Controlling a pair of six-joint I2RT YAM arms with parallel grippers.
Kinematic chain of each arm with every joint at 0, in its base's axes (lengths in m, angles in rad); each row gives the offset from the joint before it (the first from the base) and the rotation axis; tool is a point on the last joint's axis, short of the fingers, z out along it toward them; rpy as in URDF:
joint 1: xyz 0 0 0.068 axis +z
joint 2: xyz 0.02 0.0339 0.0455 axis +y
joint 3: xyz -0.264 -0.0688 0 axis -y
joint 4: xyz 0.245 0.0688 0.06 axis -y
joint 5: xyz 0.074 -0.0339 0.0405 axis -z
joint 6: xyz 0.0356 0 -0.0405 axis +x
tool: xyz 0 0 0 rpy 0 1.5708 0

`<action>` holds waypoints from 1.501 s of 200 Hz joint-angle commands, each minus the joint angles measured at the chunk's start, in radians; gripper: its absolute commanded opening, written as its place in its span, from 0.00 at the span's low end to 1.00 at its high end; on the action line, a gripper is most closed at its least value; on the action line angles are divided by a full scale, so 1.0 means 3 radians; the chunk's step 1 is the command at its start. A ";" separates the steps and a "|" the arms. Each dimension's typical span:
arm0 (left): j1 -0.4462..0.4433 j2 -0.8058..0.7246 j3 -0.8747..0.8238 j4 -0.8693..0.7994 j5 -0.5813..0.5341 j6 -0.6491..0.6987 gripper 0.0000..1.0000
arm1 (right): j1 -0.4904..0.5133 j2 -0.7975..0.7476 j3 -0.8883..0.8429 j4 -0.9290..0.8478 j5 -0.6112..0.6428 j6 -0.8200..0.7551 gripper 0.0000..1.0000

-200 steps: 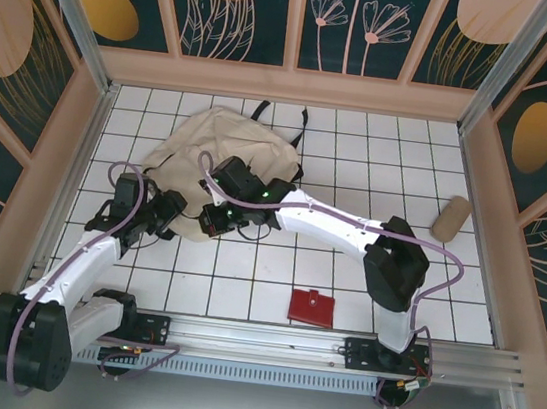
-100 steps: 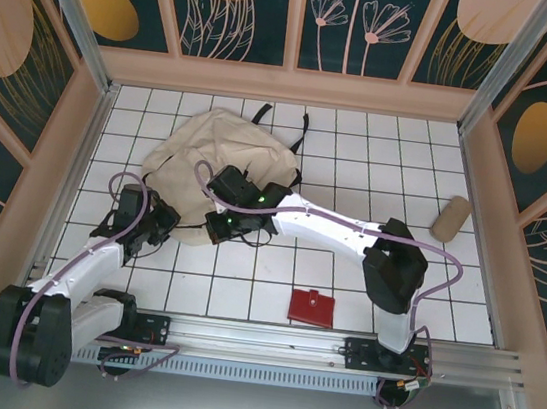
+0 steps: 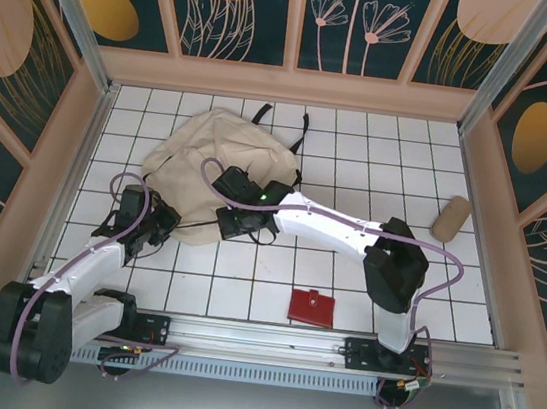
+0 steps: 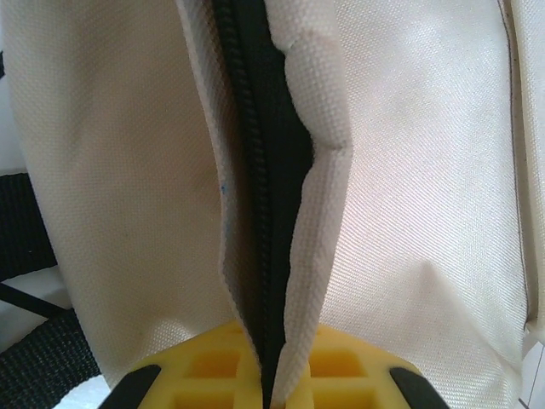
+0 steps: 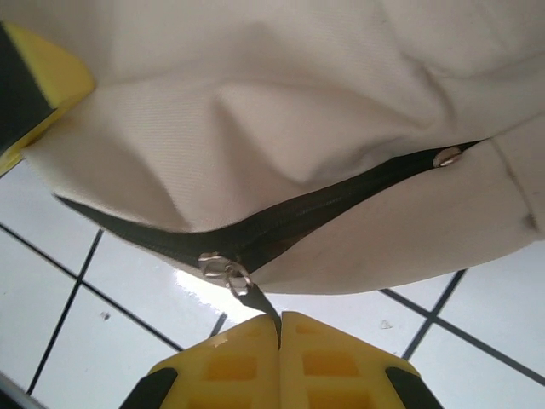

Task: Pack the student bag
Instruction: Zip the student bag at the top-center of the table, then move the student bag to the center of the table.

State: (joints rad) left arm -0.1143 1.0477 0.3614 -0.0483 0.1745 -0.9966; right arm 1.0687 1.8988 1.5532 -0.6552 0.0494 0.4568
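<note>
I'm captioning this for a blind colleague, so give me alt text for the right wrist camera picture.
The yellow right pincer is shut on the black zipper pull of a beige bag. The bag's black zipper gapes partly open, and the bag lies on a white tiled table.

A white tiled floor [image 3: 382, 148] is spreading between pale wooden rails [image 3: 289, 86], while dark teal wall panels [image 3: 266, 32] painted with pink leaves and golden ovals are enclosing it.
</note>
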 commanded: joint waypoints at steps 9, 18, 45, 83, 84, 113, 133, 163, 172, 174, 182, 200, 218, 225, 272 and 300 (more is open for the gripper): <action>0.0049 -0.0048 -0.0050 -0.0150 -0.0346 0.0070 0.00 | -0.0188 -0.0185 -0.0018 -0.0417 0.0536 0.0146 0.00; 0.0048 -0.0058 -0.0044 -0.0164 -0.0341 0.0078 0.00 | -0.0215 -0.0176 -0.0032 -0.0399 0.0561 0.0162 0.00; 0.0049 -0.0111 -0.0024 -0.0216 -0.0348 0.0093 0.00 | -0.0311 -0.0118 -0.0095 -0.0348 0.0624 0.0214 0.00; 0.0048 -0.0173 -0.0011 -0.0302 -0.0392 0.0120 0.00 | -0.0469 -0.0067 -0.0248 -0.0240 0.0626 0.0302 0.00; 0.0048 -0.0176 -0.0012 -0.0303 -0.0390 0.0121 0.00 | -0.0474 -0.0069 -0.0253 -0.0237 0.0622 0.0305 0.00; 0.0049 -0.0204 -0.0009 -0.0315 -0.0385 0.0114 0.00 | -0.0568 -0.0046 -0.0364 -0.0088 0.0560 0.0332 0.00; 0.0048 -0.0227 -0.0008 -0.0315 -0.0348 0.0113 0.00 | -0.0630 0.0014 -0.0396 0.0025 0.0494 0.0356 0.00; 0.0048 -0.0295 0.0007 -0.0364 -0.0311 0.0143 0.00 | -0.0725 0.0130 -0.0401 0.0121 0.0525 0.0446 0.00; 0.0048 -0.0314 0.0012 -0.0380 -0.0301 0.0151 0.00 | -0.0770 0.0161 -0.0399 0.0145 0.0550 0.0495 0.00; 0.0051 -0.0319 0.0012 -0.0385 -0.0301 0.0149 0.00 | -0.0779 0.0168 -0.0401 0.0145 0.0557 0.0509 0.00; 0.0049 -0.0332 0.0017 -0.0396 -0.0293 0.0156 0.00 | -0.0817 0.0190 -0.0401 0.0154 0.0576 0.0570 0.00; 0.0048 -0.0380 0.0033 -0.0433 -0.0279 0.0160 0.00 | -0.0877 0.0219 -0.0400 0.0159 0.0651 0.0668 0.00; 0.0048 -0.0442 0.0046 -0.0454 -0.0243 0.0191 0.00 | -0.0901 0.0215 -0.0401 0.0159 0.0702 0.0715 0.00; 0.0048 -0.0454 0.0060 -0.0463 -0.0219 0.0201 0.00 | -0.0903 0.0206 -0.0397 0.0168 0.0683 0.0717 0.00; 0.0048 -0.0568 0.0275 -0.0619 -0.0030 0.0372 0.29 | -0.0898 -0.0041 -0.0580 0.0394 0.0164 0.0498 0.00; 0.0048 -0.0658 0.0534 -0.0886 -0.0066 0.0540 0.58 | -0.0898 -0.0318 -0.0801 0.0380 -0.0085 0.0268 0.00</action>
State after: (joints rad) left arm -0.1043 0.8795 0.4389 -0.2153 0.1764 -0.9081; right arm 0.8173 1.9072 1.3678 -0.4976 0.0326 0.6075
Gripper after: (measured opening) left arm 0.463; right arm 0.048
